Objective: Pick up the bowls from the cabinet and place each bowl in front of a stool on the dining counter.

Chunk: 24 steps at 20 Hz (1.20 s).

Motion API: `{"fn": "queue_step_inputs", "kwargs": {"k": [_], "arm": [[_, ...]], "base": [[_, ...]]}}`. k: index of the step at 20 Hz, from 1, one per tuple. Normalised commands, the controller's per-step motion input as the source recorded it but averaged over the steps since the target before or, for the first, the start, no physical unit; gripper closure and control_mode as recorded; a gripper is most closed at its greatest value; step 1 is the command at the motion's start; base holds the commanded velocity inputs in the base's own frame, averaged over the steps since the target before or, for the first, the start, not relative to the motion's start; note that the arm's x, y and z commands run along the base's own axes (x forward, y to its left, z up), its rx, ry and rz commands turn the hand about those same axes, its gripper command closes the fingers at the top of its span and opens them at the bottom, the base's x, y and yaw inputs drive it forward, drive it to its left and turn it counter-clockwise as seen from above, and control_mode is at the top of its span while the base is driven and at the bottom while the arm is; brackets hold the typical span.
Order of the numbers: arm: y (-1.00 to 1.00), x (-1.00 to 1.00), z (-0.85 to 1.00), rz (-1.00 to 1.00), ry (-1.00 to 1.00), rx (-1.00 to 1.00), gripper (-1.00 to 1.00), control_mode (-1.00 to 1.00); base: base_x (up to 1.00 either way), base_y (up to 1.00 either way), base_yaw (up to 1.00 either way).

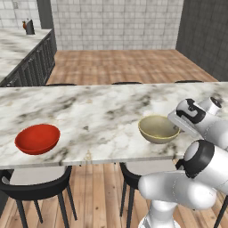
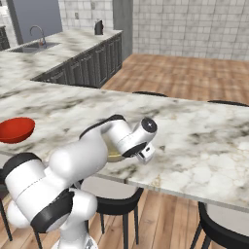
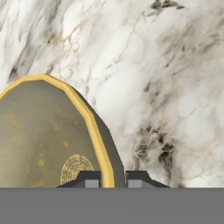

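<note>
The tan-olive bowl (image 1: 158, 129) with its yellowish rim rests on the dining counter (image 1: 98, 111) near the front edge, above a stool (image 1: 144, 168). My gripper (image 1: 177, 121) is at the bowl's right rim. In the hand view the gripper (image 3: 113, 181) stands shut on the tan-olive bowl (image 3: 48, 140), one fingertip inside the rim and one outside. The glossy red bowl (image 1: 38, 138) sits on the counter to the left, above another stool (image 1: 38, 178). From the right base view, the red bowl (image 2: 15, 129) is far left and my arm covers most of the tan-olive bowl (image 2: 115, 156). The wall cabinet is out of view.
Dark stool rims (image 1: 127, 83) line the counter's far edge. A second marble worktop (image 2: 44, 61) with dark drawer cabinets (image 2: 87, 65), a sink tap (image 2: 36, 33) and a dark kettle (image 2: 98, 27) lies at the back left. Wood floor (image 1: 133, 67) stretches beyond.
</note>
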Motion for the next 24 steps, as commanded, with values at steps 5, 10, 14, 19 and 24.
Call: {"fn": "queue_step_inputs", "kwargs": {"k": [5,10,14,19,24], "arm": [[0.0,0.1,-0.24,0.0,0.0,0.0,1.0,-1.0],[0.0,0.1,-0.23,0.0,0.0,0.0,1.0,-1.0],[0.0,0.16,-0.25,0.0,0.0,0.0,1.0,-1.0],[0.0,0.24,-0.25,0.0,0.0,0.0,1.0,-1.0],[0.0,0.25,-0.24,0.0,0.0,0.0,1.0,-1.0]], "base": [[0.0,0.0,0.0],[0.0,0.0,0.0],[0.0,0.0,0.0],[0.0,0.0,0.0],[0.0,0.0,0.0]]}}
